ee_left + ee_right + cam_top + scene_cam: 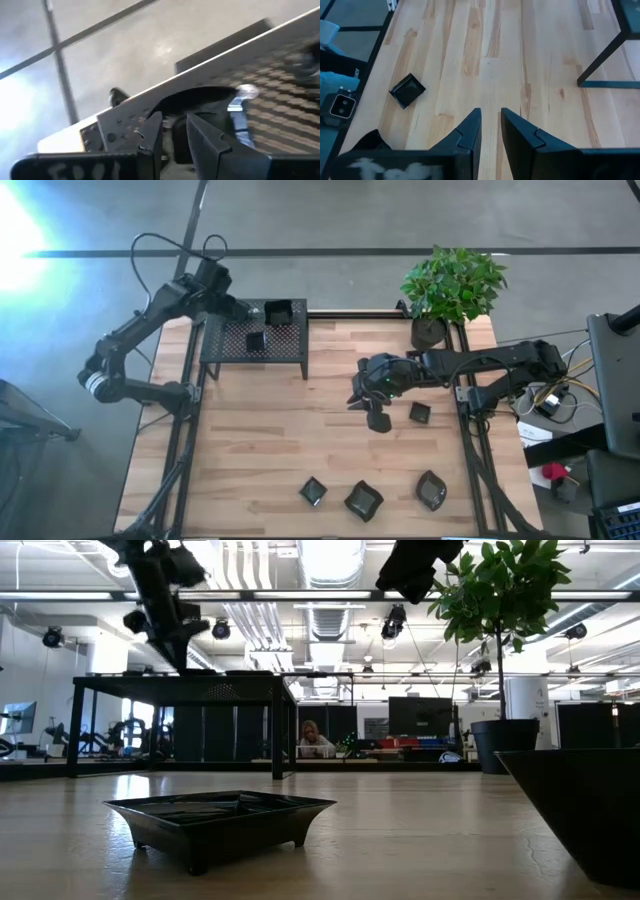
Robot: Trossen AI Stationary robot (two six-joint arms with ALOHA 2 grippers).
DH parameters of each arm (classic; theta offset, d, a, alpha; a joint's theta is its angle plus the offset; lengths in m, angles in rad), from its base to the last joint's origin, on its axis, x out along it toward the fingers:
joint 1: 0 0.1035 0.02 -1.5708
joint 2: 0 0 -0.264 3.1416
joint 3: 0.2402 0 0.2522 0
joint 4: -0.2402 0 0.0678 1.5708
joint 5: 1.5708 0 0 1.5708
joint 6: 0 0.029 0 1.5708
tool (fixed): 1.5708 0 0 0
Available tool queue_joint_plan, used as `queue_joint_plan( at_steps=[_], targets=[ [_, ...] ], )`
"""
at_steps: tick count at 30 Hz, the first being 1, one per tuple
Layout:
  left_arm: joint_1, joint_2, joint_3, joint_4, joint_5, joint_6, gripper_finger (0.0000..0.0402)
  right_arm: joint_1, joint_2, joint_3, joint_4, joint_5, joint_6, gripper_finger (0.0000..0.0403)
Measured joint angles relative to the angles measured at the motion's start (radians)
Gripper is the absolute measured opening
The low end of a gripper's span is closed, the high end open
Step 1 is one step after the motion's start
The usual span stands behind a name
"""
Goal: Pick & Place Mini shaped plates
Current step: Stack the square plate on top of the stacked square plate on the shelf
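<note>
My left gripper (pixel 240 310) hangs over the far left corner of the black perforated stand (pixel 285 358), part open by a rounded black mini plate (pixel 200 102). Two more plates rest flat on the stand top, a square one (pixel 278 311) and a smaller one (pixel 255 340). My right gripper (pixel 491 116) hovers high over the table's middle, pointing toward the left edge, part open and empty. A small square plate (pixel 420 413) lies near it. Three plates (pixel 313 491), (pixel 363 500), (pixel 431 490) sit along the near edge, and one of them (pixel 220 815) stands on its feet. My left gripper comes from above, slanting down toward the stand; whether it has any of the rounded plate between its two fingers (pixel 150 132) I cannot tell, as they would cover the contact itself. The plate shows ahead of the fingertips over the stand's top; whether it touches the mesh I cannot tell.
A potted plant (pixel 450 285) stands at the table's far right corner. The stand's legs (pixel 600 60) rise from the wood left of my right gripper. Bare wood (pixel 280 430) spreads between the stand and the near row of plates. A dark frame (pixel 470 450) edges the table.
</note>
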Motion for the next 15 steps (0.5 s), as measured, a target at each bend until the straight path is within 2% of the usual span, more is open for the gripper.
queue_joint_plan(
  at_steps=[3, 7, 15],
  targets=[
    [-0.048, -0.052, 0.031, -0.019, 0.021, 0.004, 0.0083, 0.002, -0.017, 0.000, 0.000, 0.000, 0.000, 0.0068],
    [-0.178, -0.153, 0.023, -0.025, 0.024, 0.004, 0.0083, 0.002, -0.035, 0.001, -0.003, 0.000, -0.001, 0.0068],
    [-0.611, -0.305, -0.054, -0.023, 0.010, -0.048, 0.0083, 0.002, -0.037, 0.001, -0.007, -0.001, -0.001, 0.0068]
  ],
)
